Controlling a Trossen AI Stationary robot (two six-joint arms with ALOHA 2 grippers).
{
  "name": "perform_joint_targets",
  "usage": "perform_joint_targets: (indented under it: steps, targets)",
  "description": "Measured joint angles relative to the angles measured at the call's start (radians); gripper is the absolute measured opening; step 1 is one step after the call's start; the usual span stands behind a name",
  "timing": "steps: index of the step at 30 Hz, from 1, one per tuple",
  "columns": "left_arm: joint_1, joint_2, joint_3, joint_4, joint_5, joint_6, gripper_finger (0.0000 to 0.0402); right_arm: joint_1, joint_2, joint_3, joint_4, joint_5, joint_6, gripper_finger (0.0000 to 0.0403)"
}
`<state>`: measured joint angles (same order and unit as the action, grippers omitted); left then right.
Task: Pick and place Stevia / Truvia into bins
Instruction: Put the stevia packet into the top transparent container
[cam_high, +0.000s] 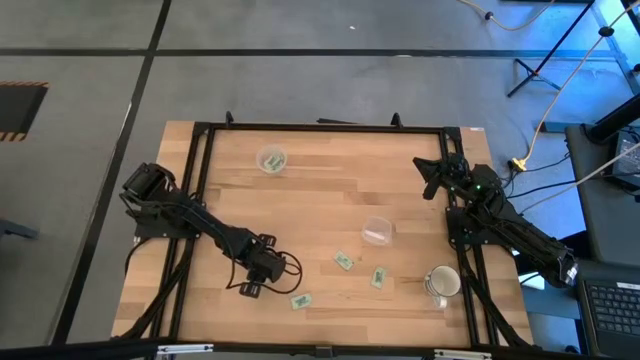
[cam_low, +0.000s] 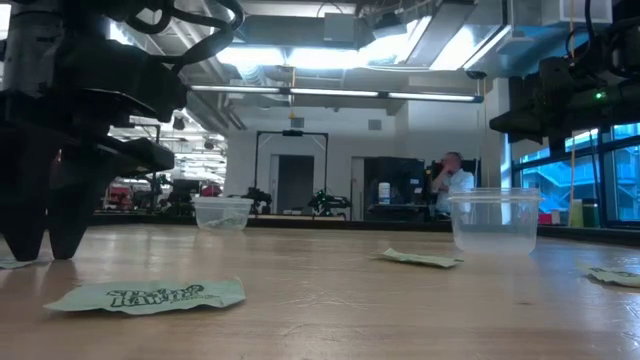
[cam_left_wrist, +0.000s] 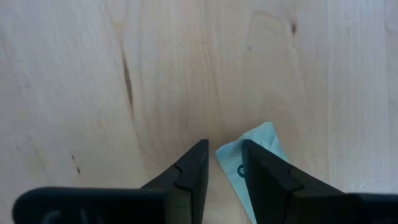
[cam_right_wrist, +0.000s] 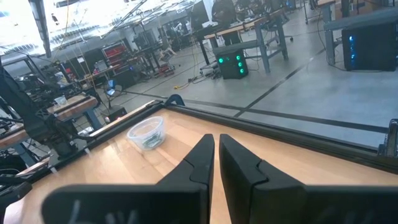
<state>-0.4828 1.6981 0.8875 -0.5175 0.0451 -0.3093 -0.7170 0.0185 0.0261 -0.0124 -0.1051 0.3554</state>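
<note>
This is a robotics lab in a large open industrial hall. The pale wooden worktable (cam_high: 330, 200) carries a black metal frame (cam_high: 320, 127) and stands on a grey concrete floor marked with dark lines (cam_high: 150, 60). Beyond it, long fluorescent ceiling lights (cam_low: 330, 93) hang over more workbenches (cam_right_wrist: 242, 28), black equipment with green indicator lights (cam_right_wrist: 231, 65), and a seated person at a desk (cam_low: 452, 183) (far off). A black keyboard (cam_high: 610, 305) and trailing cables (cam_high: 560, 110) sit beside the table.

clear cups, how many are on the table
2. One clear cup stands toward the far left of the table, with green packets inside. The other clear cup stands nearer the middle right, close to the white mug. None looks hidden.
</note>
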Motion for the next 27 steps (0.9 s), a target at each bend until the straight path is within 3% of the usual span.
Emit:
perform_joint_targets:
  steps: [27]
  targets:
    - [-0.019, 0.002, -0.001, -0.024, -0.027, 0.035, 0.0054, 0.0, 0.0, 0.0, 0.0, 0.0, -0.023, 0.003]
